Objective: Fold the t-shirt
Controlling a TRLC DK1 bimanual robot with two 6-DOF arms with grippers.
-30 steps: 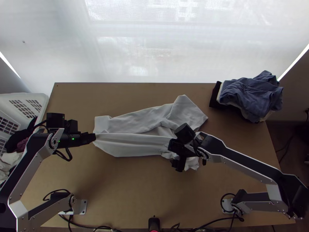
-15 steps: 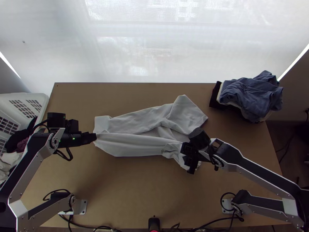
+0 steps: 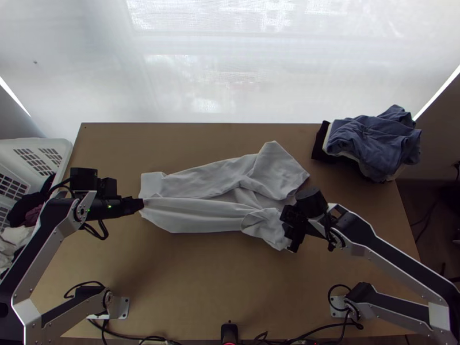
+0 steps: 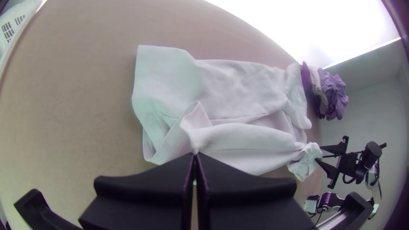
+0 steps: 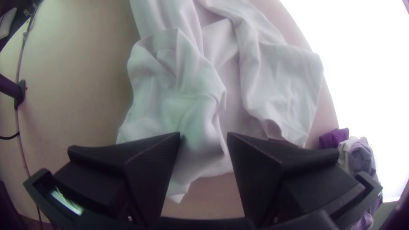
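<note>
Across the desk (image 3: pixel 195 276) we have the white t-shirt (image 3: pixel 201 213), rumpled and only partly spread, its long axis running from the left arm's side to the right arm's, with one corner angled toward the far edge. Each tool stands at an opposite end of the near strip. Our left tool (image 4: pixel 195 156) is closed on a pinch of the fabric at one end, drawing it up into a peak. Our right tool (image 5: pixel 203 135) has its fingers well apart at the other end, the cloth lying loose between them. The smallest piece, the bunched end (image 3: pixel 265 224), is what the next move seems to turn on: it lies right at the right tool, far from the left. We judge that closing there and pulling along the long axis, away from the left tool, would straighten the strip.
</note>
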